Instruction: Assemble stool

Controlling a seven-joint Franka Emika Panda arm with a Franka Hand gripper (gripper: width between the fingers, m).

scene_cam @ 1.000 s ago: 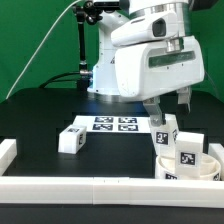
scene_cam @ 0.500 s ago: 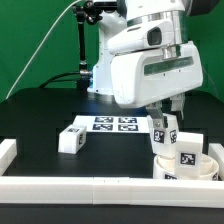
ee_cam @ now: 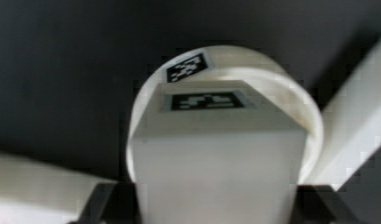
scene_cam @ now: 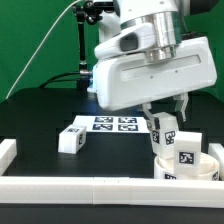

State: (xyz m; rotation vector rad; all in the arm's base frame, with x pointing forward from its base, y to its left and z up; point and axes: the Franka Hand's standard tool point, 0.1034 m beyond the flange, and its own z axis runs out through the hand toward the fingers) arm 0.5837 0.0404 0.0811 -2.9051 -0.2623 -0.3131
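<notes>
Black table (scene_cam: 40, 115), green curtain (scene_cam: 30, 40) behind.

Progress, my read: early to middle, stool not done.
- Nearest the camera is the white front rail (scene_cam: 80, 186). The seat (scene_cam: 196, 172) lies against it, just below the gripper (scene_cam: 166, 113).
- One mounted leg (scene_cam: 187, 152) seems to stand up out of the seat, just beside the gripper's load. I can't confirm it's fully home.
- The held leg (ee_cam: 219, 140) hangs upright from the gripper with its lower end at the seat's far left edge. Whether it has entered a hole is hidden, so count this step as in hand, not finished.
- One loose leg (scene_cam: 70, 139) lies on the table well apart from the gripper, toward the exterior view's left. It's untouched and has yet to be fetched.
- The marker board (scene_cam: 113, 123) sits flat just behind the gripper, not part of the job.
- No other legs are visible, so I can't say how many remain.

Gripper: closed on the held leg. In the wrist view both dark fingers (ee_cam: 109, 203) sit flush against the leg's flanks with no gap showing, and the tagged face points at the camera. The opening is moderate, set by the leg's width. It touches nothing else as far as I can see. The arm (scene_cam: 150, 60) blocks much of the far scene.
</notes>
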